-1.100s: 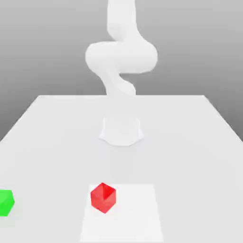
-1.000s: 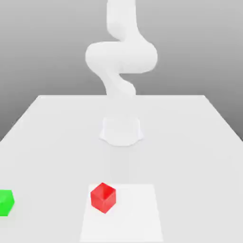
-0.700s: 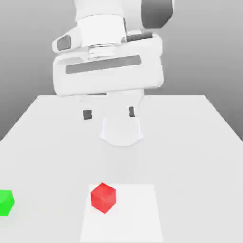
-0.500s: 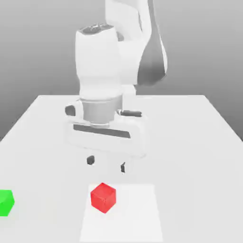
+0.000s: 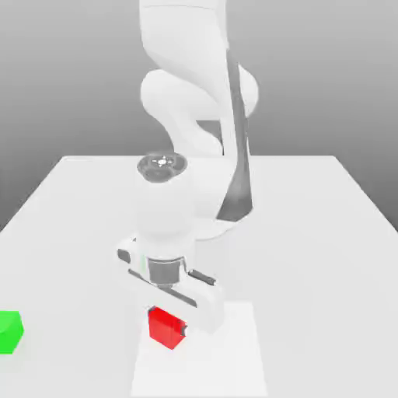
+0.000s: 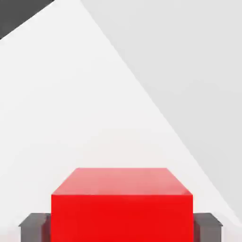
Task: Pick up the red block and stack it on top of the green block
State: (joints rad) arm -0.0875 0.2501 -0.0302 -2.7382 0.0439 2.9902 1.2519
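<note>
The red block (image 5: 161,325) sits on the table near the front, on the corner of a lighter square patch. My gripper (image 5: 167,328) has come straight down over it and is shut on it, one dark fingertip (image 5: 183,332) showing at the block's side. In the hand view the red block (image 6: 122,208) stands between the two grey fingers (image 6: 34,227), which press against its opposite sides. The green block (image 5: 9,332) rests on the table at the exterior view's far left, well apart from the gripper.
A lighter square patch (image 5: 225,354) marks the white table (image 5: 319,233) at the front. The arm's base and bent links (image 5: 198,101) rise behind the hand.
The hand has dropped from above the table down onto the red block, and its fingers have gone from wide open to shut on the block. Neither block has moved.
</note>
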